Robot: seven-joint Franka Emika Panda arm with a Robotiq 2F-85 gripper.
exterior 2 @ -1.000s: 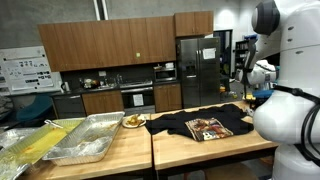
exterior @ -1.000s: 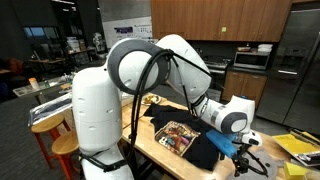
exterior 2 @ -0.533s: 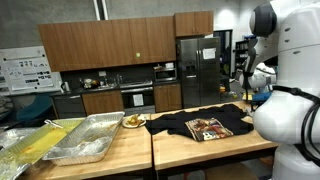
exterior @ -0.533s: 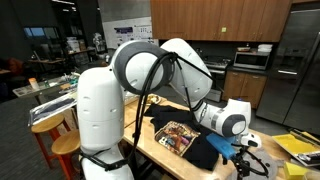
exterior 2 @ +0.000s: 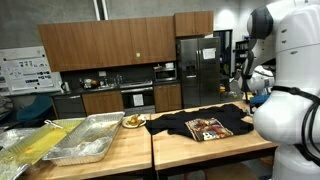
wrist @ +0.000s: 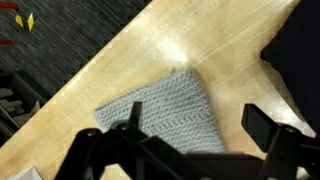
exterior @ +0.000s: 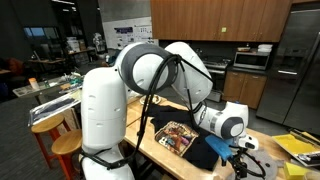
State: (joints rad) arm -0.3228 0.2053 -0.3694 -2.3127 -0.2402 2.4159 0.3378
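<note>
Beneath the wrist camera, a grey knitted cloth (wrist: 165, 115) lies flat on the wooden table (wrist: 200, 40), near its edge and beside a black printed T-shirt (exterior: 185, 140). The gripper (wrist: 193, 125) hovers above, fingers (wrist: 258, 122) spread wide and empty, so the cloth's end sits between them.

Grey knit cloth (wrist: 165, 112); black shirt (exterior 2: 190, 126), colourful print.

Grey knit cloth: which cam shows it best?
Wrist view: the grey knit cloth lies flat on the wooden table, weave visible, under the open gripper. In exterior view 2 I cannot make it out.
</note>
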